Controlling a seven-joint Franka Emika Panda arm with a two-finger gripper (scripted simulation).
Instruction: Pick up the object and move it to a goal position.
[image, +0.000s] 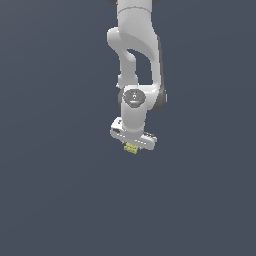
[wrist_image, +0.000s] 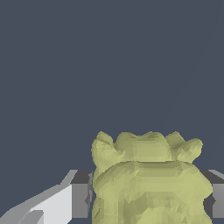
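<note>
The scene is viewed from a distance and from above in the exterior view, with the arm (image: 134, 75) cut off at the top edge. The wrist view is taken close behind the hand (wrist_image: 151, 192). The yellow-green object (wrist_image: 148, 183) is shared by both views.

arm (image: 135, 75): upright | claw (image: 132, 145): pointing down | object (image: 131, 148): yellow-green, just beneath claw

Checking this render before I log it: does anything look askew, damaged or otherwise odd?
Nothing stands out. The yellow-green lump sits between the gripper fingers, which close in on either side of it. Its bumpy surface looks whole, and only plain dark background surrounds it.
</note>
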